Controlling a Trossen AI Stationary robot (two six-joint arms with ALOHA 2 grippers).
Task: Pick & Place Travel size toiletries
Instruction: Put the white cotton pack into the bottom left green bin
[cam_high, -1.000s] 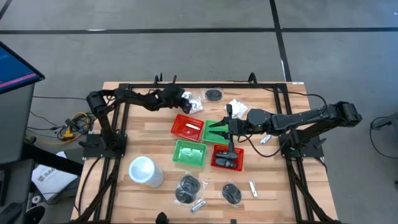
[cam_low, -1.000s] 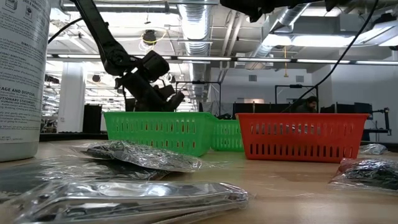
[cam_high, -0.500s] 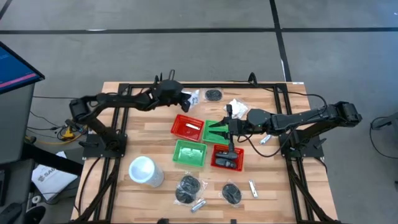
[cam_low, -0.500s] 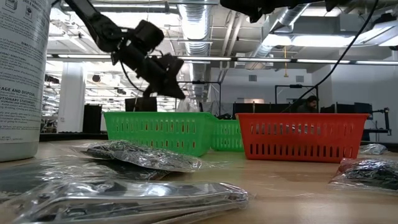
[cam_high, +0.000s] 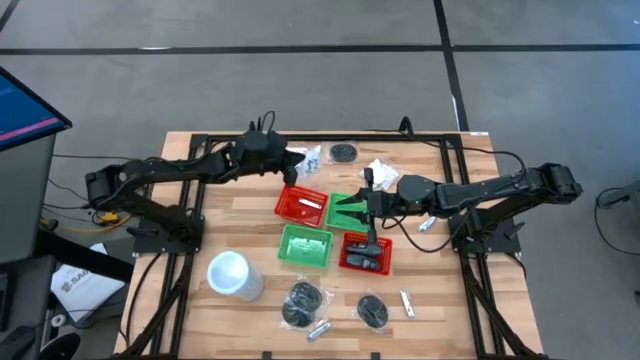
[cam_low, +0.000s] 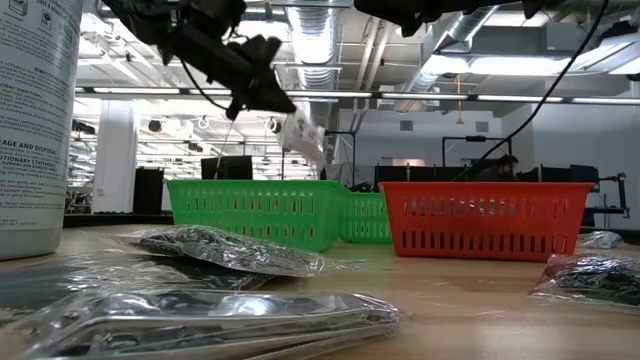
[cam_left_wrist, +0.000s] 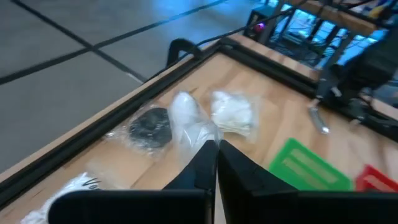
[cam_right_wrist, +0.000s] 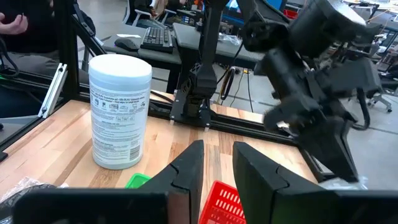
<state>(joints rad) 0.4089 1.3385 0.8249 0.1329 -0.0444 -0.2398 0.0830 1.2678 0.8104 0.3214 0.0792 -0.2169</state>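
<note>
Left gripper lifts a white crinkly packet above the baskets while the right arm waits at centre.

The wooden table fills the middle of the high view, the white round cup at its lower left. Red and green baskets cluster centrally. The left gripper, upper centre, is pinched closed on a white crinkly packet, raised off the table. The right gripper hovers over the baskets, fingers slightly apart, empty. Black bundles and short silvery tubes lie along the lower edge.
</note>
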